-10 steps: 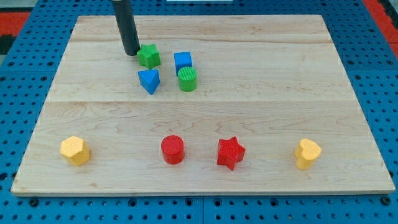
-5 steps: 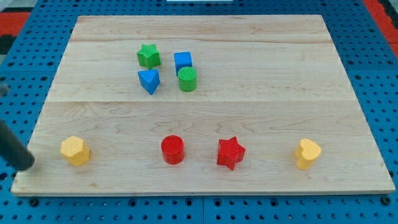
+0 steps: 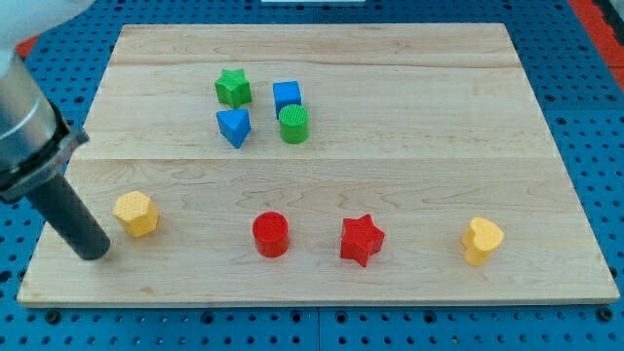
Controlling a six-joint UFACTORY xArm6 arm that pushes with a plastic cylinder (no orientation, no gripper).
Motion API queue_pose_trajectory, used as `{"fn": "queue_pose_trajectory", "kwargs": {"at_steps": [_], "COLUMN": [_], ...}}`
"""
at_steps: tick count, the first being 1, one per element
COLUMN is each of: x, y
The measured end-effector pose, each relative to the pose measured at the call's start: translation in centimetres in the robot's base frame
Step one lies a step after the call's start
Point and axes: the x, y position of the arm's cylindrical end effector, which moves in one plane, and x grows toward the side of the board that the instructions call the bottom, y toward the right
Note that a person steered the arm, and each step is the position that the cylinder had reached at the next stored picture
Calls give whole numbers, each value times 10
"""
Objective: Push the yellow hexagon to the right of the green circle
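The yellow hexagon [image 3: 136, 214] lies on the wooden board [image 3: 390, 175] at the view's lower left. My tip [image 3: 95, 253] rests on the board just left of and below the hexagon, a small gap between them. The green circle [image 3: 293, 124] stands in the upper middle, far up and right of the hexagon. The rod slants up to the arm's body at the view's left edge.
A green star [image 3: 233, 87], a blue cube [image 3: 287, 96] and a blue triangle [image 3: 234, 126] cluster around the green circle. A red circle [image 3: 270, 234], a red star [image 3: 362, 239] and a second yellow block [image 3: 482, 240] line the board's lower part.
My tip went from beside the green star to the board's lower left. The yellow hexagon has shifted a little up and right.
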Motion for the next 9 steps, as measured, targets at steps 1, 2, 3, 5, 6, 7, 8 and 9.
{"fn": "queue_pose_trajectory", "kwargs": {"at_steps": [1,2,3,5,6,7,8,9], "x": [-33,-54,-50,-98,-116,-135,-134,-134], "y": [39,96,55,130,208,264,292,325]}}
